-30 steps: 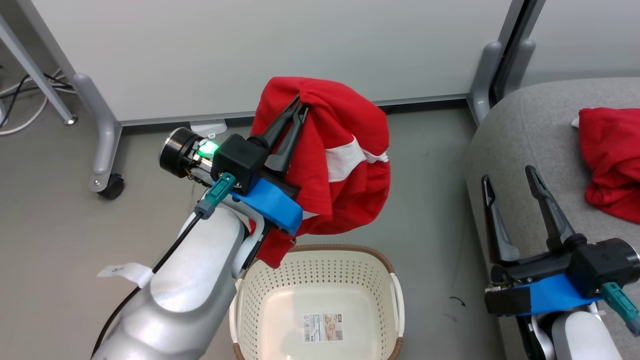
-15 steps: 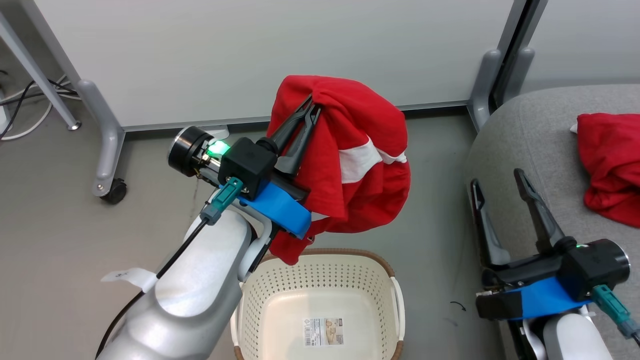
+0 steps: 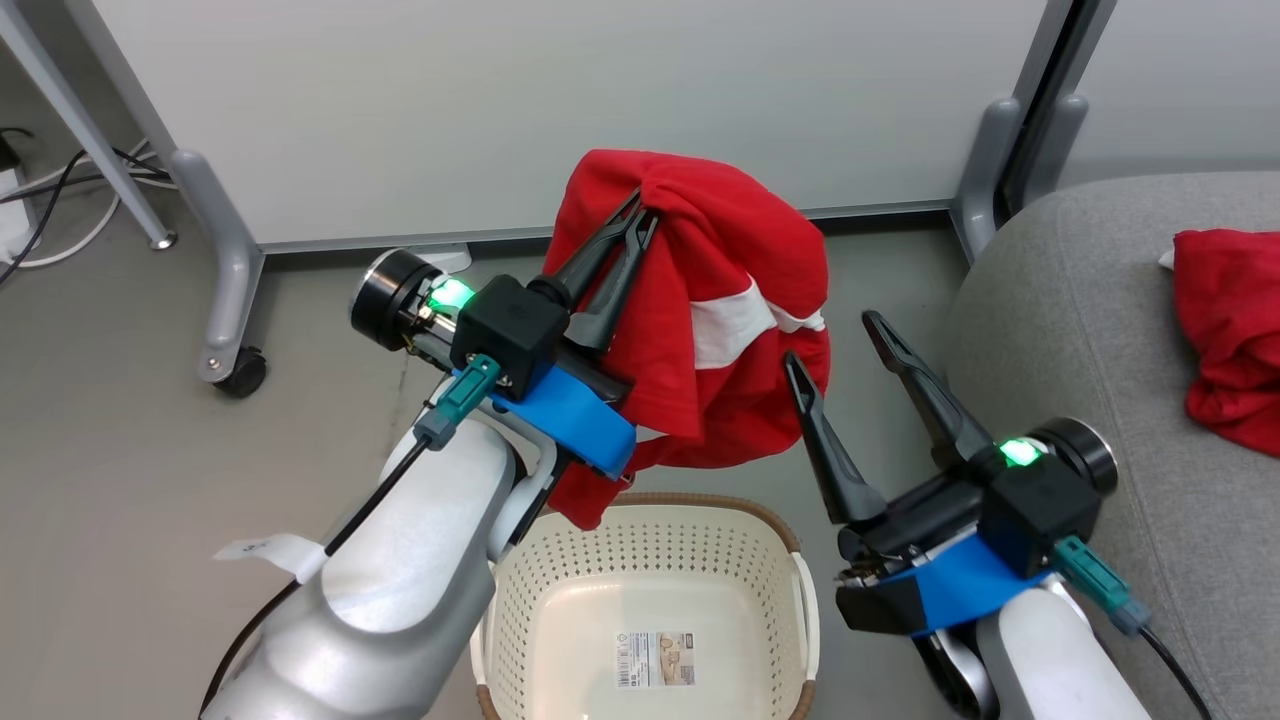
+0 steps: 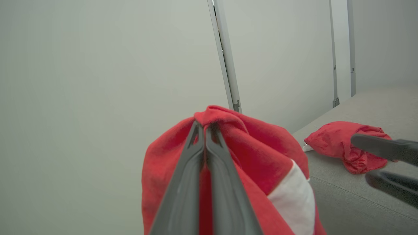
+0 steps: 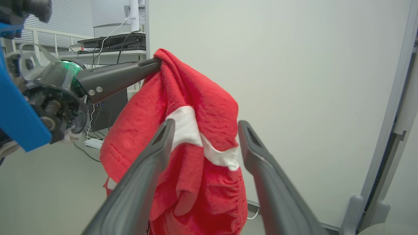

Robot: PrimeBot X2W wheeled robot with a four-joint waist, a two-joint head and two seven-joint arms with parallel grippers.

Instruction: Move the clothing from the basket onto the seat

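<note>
At the far left, cables trail over the grey floor beside a slanted metal leg, and just right of them a partition foot ends in a black caster. The left gripper reaches up and away from the robot, its two dark fingers pressed together on a bunched fold at the top of a red garment. The left wrist view shows that pinch plainly – left gripper with no gap at the tips, cloth draped down on both sides. The garment hangs in the air in front of the white panel, a white stripe across it, its lower hem just above the far rim of the basket. The basket sits on the floor near the robot and holds no fabric, only a printed label on its bottom.

Right of the basket, the right gripper stands spread wide and grips nothing – from its own wrist view the fingers frame the hanging cloth; the left fingertip may brush the fabric, but I cannot tell. At the far right lies the grey seat, with a second red garment crumpled on it.
</note>
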